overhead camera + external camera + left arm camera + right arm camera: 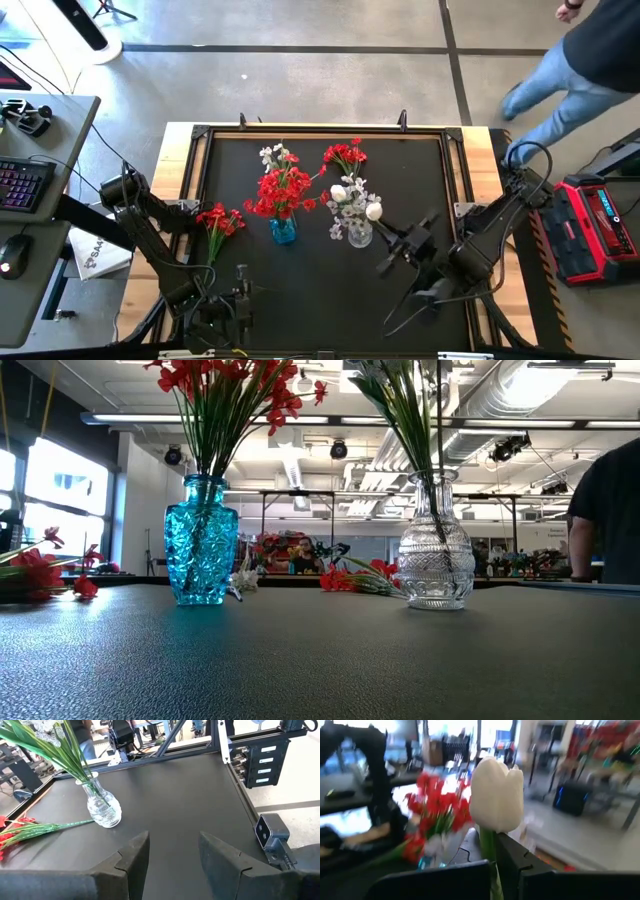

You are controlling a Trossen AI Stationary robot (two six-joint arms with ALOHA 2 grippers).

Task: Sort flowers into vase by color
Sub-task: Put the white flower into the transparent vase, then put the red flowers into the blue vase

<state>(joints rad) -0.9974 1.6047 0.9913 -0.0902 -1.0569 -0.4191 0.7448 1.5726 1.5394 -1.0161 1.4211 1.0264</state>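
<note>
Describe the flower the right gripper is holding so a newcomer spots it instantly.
Start at the clear glass vase right of the blue vase. Beside its rim, the right gripper is shut on a white tulip. It is one big closed bud; its neighbours are sprays of tiny blossoms.

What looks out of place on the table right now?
A white sprig sits among the red flowers in the blue vase, against the color sort. Red sprigs lie loose on the table: one behind the clear vase, one on the left. The right gripper holds a white tulip.
</note>
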